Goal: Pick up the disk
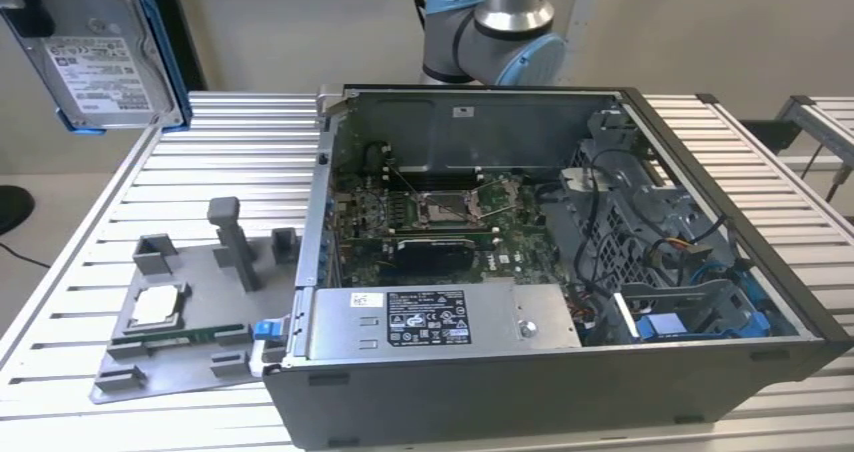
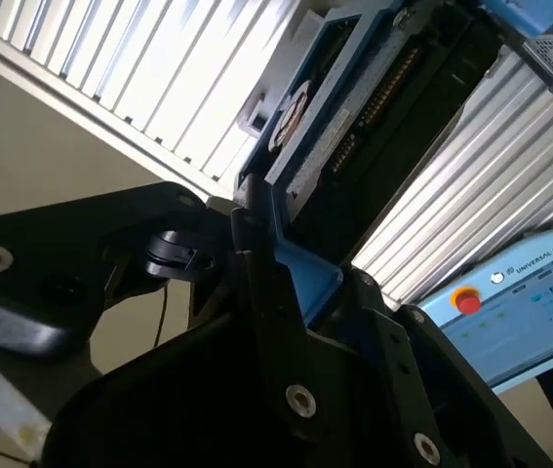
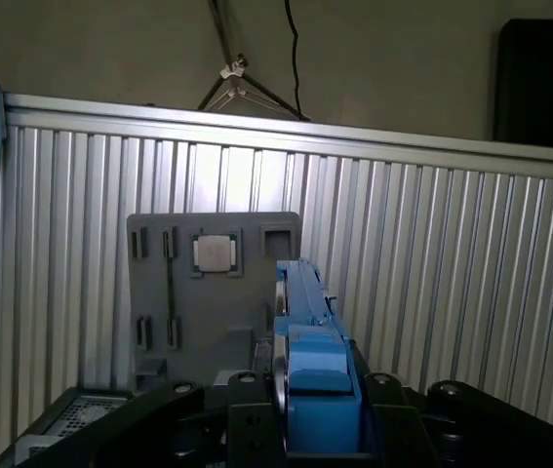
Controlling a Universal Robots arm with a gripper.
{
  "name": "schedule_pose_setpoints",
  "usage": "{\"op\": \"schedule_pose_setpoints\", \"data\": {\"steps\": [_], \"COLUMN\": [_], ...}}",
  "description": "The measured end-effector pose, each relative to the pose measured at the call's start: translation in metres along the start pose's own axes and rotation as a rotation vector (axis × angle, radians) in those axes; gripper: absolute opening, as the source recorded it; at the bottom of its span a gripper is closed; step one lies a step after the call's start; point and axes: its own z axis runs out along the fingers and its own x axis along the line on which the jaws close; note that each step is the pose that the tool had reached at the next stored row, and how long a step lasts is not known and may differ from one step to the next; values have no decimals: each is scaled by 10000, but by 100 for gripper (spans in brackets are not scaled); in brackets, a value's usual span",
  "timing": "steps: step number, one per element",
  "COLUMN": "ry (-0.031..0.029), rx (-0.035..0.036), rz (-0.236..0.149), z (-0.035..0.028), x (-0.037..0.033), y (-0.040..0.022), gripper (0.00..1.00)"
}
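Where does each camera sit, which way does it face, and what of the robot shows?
Exterior view: off the arm, above the slatted table, looking down into the open computer case; the arm's joint shows behind.
First wrist view: on the wrist, facing the table past claw and disk, toward the fixture tray.
Second wrist view: on the wrist, looking along the claw's fingers at the disk.
Shared: both wrist views show the claw shut on the disk; the exterior view has disk and fixture tray too.

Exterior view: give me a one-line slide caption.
The disk held aloft at the exterior view's upper left, above the slatted table, with the grey fixture tray and open computer case below.
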Motion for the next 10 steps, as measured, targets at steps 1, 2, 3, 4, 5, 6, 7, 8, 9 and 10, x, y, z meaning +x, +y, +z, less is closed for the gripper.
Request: {"op": "schedule_pose_setpoints", "data": {"steps": [1,2,3,4,5,6,7,8,9,10], "ry": [0,0,0,0,1,1,1,0,1,1], "rx": [0,-1,-1,-2,-2,-3,-2,-1,-2,-2], "rz": [-1,-3,-2,0,0,0,-1,-1,-1,-1], "z": [0,-1,0,-1,0,0,1,2,2,3], "x": [0,2,2,3,5,7,10,13,15,18], "y": [0,-6,-20,-39,-66,-95,-124,-158,-194,-233], "gripper": [0,0,0,0,0,0,0,0,0,0]}}
